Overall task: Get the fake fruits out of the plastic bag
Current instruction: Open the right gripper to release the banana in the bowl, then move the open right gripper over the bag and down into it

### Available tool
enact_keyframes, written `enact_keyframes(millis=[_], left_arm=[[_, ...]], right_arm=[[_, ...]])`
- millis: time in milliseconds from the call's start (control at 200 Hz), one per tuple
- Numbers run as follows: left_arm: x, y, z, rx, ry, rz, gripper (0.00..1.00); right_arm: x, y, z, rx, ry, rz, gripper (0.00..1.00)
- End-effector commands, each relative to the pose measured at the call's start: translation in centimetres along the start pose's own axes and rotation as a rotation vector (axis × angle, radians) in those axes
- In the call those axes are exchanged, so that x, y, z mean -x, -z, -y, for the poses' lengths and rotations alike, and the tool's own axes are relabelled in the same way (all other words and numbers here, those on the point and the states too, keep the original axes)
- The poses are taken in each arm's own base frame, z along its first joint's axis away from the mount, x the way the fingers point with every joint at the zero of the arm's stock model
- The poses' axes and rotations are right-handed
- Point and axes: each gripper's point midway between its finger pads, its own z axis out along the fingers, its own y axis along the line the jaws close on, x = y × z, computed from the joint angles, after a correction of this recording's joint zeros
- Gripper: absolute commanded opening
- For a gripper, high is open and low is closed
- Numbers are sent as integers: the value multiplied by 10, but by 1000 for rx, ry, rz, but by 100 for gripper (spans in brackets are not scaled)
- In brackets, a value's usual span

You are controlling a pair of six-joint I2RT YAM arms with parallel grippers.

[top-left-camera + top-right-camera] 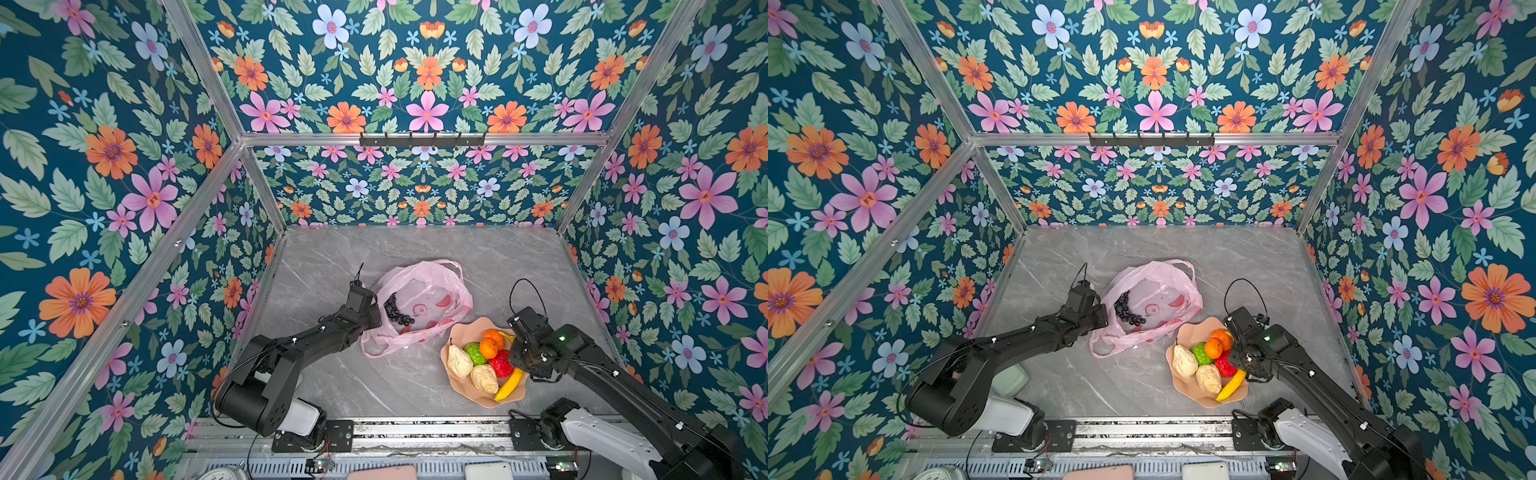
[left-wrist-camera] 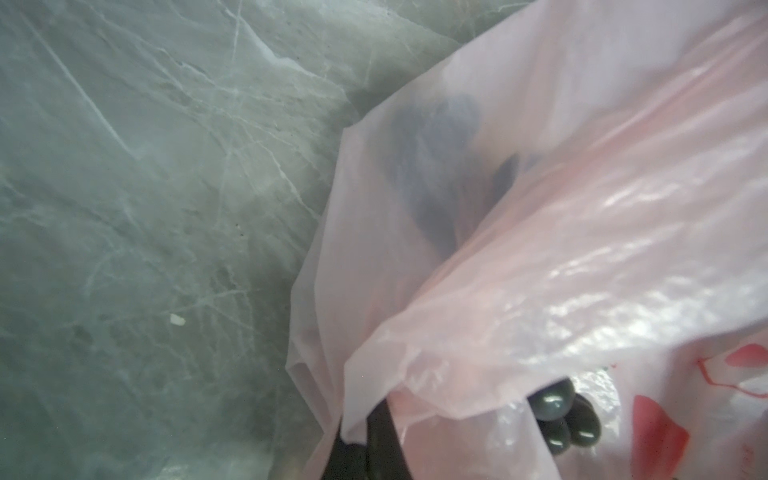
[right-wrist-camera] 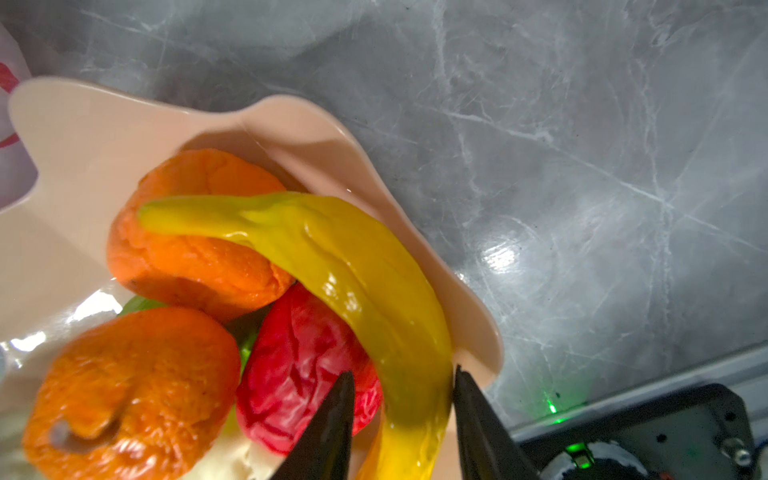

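The plastic bag [image 1: 432, 286] [image 1: 1158, 286] lies crumpled on the grey marbled tabletop [image 1: 374, 257], a little below the middle of both top views, open enough to see inside. The only fruit I can see in it is the grape bunch [image 1: 397, 311] [image 1: 1128, 311], a dark cluster against the bag's left side.

The left arm [image 1: 324, 332] reaches in from the lower left and ends right at that left edge of the bag. In its wrist view the left fingers [image 2: 376, 440] sit at the bottom of the frame. They are closed, with the pink film gathered at them and draped over them. A few glossy grapes show at the lower right.

The other fake fruits are piled on a peach scalloped plate [image 1: 457, 332] [image 1: 1187, 330], just beside the bag to its lower right:
- two oranges [image 1: 493, 338] [image 1: 488, 349]
- a bumpy green fruit [image 1: 475, 353]
- a bumpy red fruit [image 1: 501, 363]
- two cream lumps [image 1: 459, 361] [image 1: 484, 378]
- the banana [image 1: 509, 386] [image 1: 1231, 388], along the plate's right rim

The right arm [image 1: 582, 357] comes in from the lower right and hangs over that rim. In its wrist view the right fingers [image 3: 328, 428] stand parted at the bottom, one on each side of the banana [image 3: 353, 270]. One finger is hard against it. Between the other and the banana a sliver of red fruit [image 3: 299, 365] shows, so they are not clamped on it.
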Motion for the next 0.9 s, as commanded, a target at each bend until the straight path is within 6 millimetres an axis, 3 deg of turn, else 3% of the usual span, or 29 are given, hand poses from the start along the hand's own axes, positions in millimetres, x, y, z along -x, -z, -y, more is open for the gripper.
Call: enact_keyframes(millis=[0,140,265,475,645,895], left_arm=[[4,1,2,-7,4,9,0],[4,2,3,-9,7,12,0],[6,6,0,0,15,27,0],[9,18,-12,36,71,85,0],[12,27,-25,62,124,127,0],[11,22,-34,80,140,71,0]], right_arm=[[7,9,7,-30,8,37,43],[22,29,7,-35,19,104,44],[45,54,-13,33,53,186,44],[73,74,-96,226,198,270,44],[84,70,-163,369,274,265,44],[87,58,-255,515,391,223,45]])
